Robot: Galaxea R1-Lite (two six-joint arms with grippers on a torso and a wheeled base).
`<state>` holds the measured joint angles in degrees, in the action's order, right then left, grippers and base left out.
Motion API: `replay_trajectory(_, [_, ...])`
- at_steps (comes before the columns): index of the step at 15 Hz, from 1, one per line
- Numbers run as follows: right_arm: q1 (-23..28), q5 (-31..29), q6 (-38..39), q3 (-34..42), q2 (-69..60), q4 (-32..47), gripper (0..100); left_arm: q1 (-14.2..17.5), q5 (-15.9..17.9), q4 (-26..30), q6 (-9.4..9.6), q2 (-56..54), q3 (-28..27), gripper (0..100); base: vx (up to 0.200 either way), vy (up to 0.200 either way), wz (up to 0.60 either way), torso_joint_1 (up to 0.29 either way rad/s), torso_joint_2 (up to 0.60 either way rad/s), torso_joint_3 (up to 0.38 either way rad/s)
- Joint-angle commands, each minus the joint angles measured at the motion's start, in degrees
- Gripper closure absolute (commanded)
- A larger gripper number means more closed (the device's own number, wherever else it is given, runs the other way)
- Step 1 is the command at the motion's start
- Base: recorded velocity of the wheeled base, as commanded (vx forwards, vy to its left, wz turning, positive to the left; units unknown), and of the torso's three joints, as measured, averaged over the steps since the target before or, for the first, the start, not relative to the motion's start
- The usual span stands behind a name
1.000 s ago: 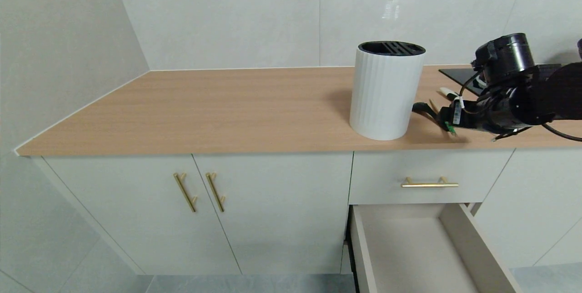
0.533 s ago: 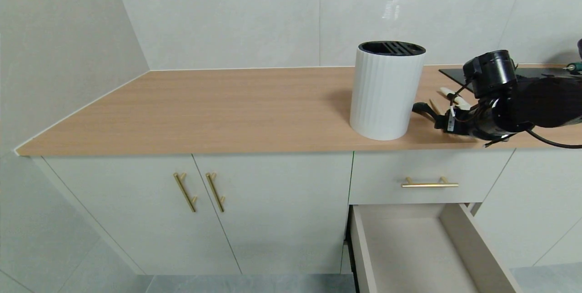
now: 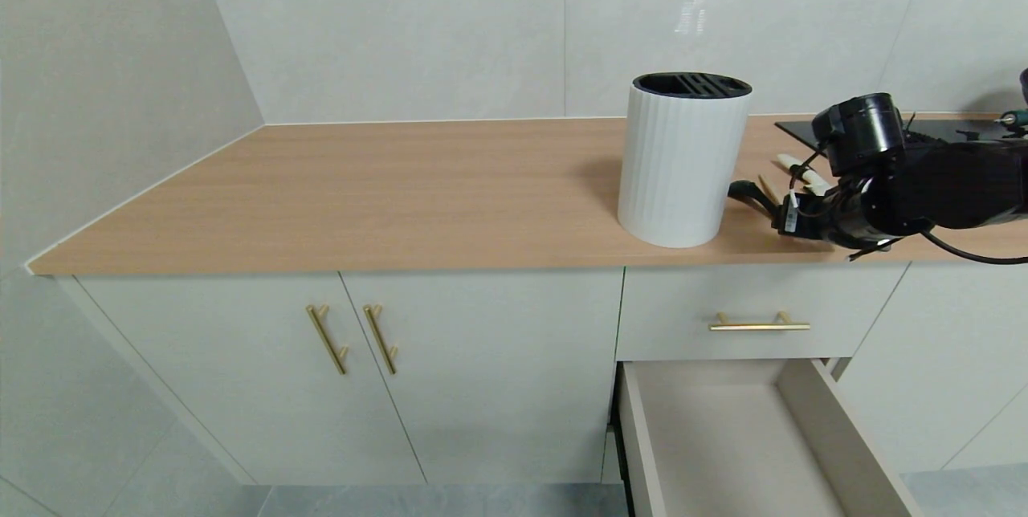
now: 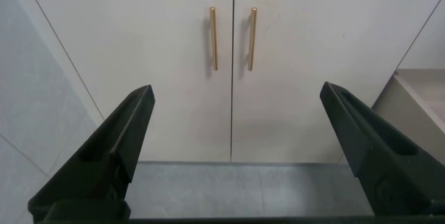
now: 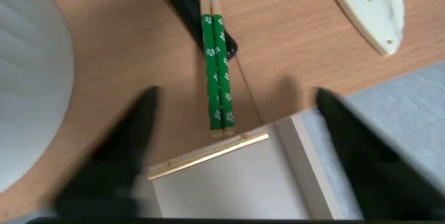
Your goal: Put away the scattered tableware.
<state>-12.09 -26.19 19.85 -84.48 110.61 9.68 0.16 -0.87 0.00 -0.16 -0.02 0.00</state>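
A pair of wooden chopsticks [image 5: 217, 64] with green patterned ends lies on the wooden counter [image 3: 401, 188], just right of the white ribbed utensil holder [image 3: 681, 164]. A black utensil handle [image 5: 182, 5] lies touching them, and a white knife-like piece [image 5: 365, 5] lies farther off. My right gripper [image 5: 236, 154] hangs low over the green ends, open, one finger on each side and nothing held. In the head view the right gripper [image 3: 789, 216] is at the counter's front edge. My left gripper [image 4: 240, 161] is open and empty, facing the cabinet doors.
Below the counter edge an empty drawer [image 3: 642, 437] stands pulled out, under a shut drawer with a gold handle [image 3: 759, 326]. A black slab [image 3: 803, 132] lies at the counter's back right. The two cabinet doors carry gold bar handles [image 4: 233, 40].
My right arm has come down and slightly left, bringing its gripper lower over the chopsticks near the holder. The objects on the counter have not moved.
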Motion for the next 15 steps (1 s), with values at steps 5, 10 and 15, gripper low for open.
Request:
replay_trajectory(5, [-0.1,0.0,0.0,0.0,1.0,0.0,100,0.0,0.0,0.0,-0.02,0.0,0.0,0,0.000,0.000,0.00,0.000,0.00,0.000])
replay_trajectory(10, [-0.1,0.0,0.6,0.2,-2.4,0.0,100,0.0,0.0,0.0,-0.02,0.0,0.0,0,0.000,0.000,0.00,0.000,0.00,0.000])
replay_trajectory(15, [0.0,0.2,1.2,2.3,-9.6,0.4,100,0.0,0.0,0.0,-0.02,0.0,0.0,0,0.000,0.000,0.00,0.000,0.00,0.000])
